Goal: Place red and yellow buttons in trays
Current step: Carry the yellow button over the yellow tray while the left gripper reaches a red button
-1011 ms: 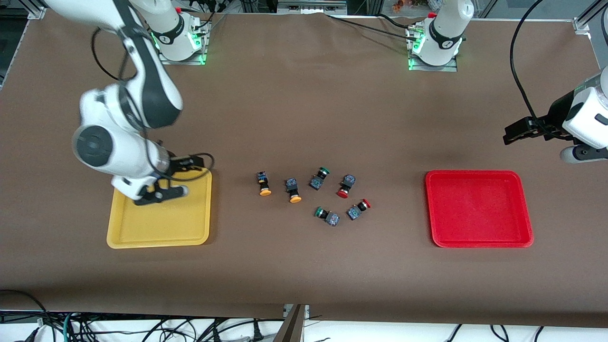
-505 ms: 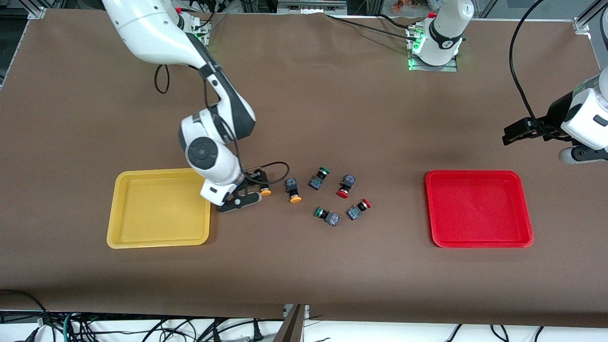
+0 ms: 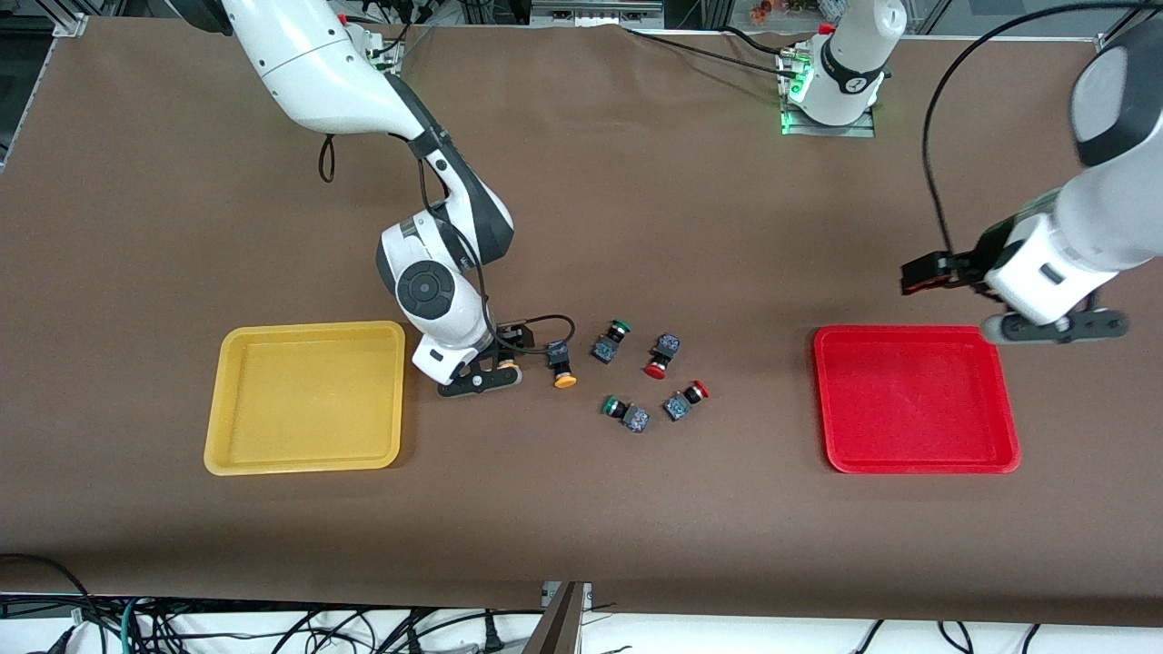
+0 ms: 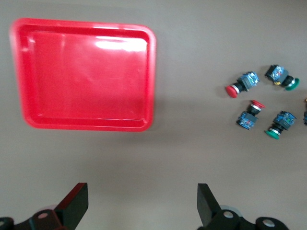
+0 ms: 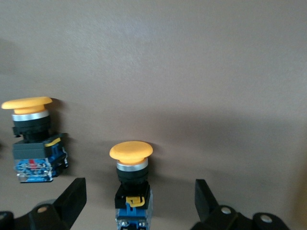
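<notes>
My right gripper (image 3: 480, 380) is open, low over the table beside the yellow tray (image 3: 304, 400). It straddles a yellow button (image 5: 132, 184) lying on its side; the fingers (image 5: 72, 197) stand apart from the body on both sides. A second yellow button (image 3: 564, 365) lies just toward the left arm's end. Two red buttons (image 3: 661, 356) (image 3: 686, 400) lie further along, also visible in the left wrist view as one red button (image 4: 242, 84) and the other (image 4: 250, 115). My left gripper (image 3: 1054, 329) hangs open and empty over the red tray's (image 3: 913, 400) farther rim.
Two green-capped switches (image 3: 613, 341) (image 3: 627, 414) lie among the buttons. Both trays hold nothing. The right arm's cable (image 3: 545, 322) loops over the table by the buttons. The brown tabletop (image 3: 581, 509) runs bare toward the front camera.
The right arm swung from over the yellow tray to the nearest yellow button. The left arm came in from the table's end toward the red tray. Both grippers stayed open.
</notes>
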Action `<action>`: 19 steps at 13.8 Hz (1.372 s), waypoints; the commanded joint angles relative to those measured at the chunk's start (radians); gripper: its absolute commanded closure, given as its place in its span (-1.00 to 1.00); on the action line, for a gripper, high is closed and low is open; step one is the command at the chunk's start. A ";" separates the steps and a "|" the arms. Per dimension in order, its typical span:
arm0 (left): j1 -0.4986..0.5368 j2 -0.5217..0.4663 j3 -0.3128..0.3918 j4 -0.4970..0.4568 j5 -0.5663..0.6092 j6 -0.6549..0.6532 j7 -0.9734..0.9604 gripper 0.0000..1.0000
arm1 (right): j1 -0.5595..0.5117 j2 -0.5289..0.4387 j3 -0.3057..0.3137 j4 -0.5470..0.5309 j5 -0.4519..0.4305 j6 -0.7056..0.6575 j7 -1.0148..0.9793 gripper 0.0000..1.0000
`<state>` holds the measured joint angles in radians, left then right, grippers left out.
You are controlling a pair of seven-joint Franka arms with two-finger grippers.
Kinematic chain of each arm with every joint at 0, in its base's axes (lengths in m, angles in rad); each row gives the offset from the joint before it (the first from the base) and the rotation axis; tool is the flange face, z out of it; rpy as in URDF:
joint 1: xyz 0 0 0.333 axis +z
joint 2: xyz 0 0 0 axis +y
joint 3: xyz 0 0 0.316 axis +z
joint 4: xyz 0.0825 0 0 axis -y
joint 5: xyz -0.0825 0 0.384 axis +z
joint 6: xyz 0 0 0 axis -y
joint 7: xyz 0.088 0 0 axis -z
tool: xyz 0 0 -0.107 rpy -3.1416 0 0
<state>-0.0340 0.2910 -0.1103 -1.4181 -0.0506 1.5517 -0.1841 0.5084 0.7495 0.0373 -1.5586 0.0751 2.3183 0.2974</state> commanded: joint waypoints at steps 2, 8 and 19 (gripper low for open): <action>-0.092 0.138 0.004 0.048 -0.020 0.103 0.003 -1.00 | 0.025 -0.007 -0.005 -0.090 0.015 0.096 0.029 -0.81; -0.224 0.296 0.006 0.047 -0.009 0.309 0.005 -1.00 | 0.022 -0.025 -0.004 -0.106 0.015 0.087 0.019 0.95; -0.313 0.500 0.004 0.044 0.096 0.629 0.287 -1.00 | -0.283 -0.139 -0.092 -0.089 -0.005 -0.131 -0.564 1.00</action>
<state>-0.3248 0.7567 -0.1172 -1.4087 -0.0093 2.1530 0.0779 0.2512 0.6109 -0.0232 -1.6312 0.0736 2.1877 -0.1466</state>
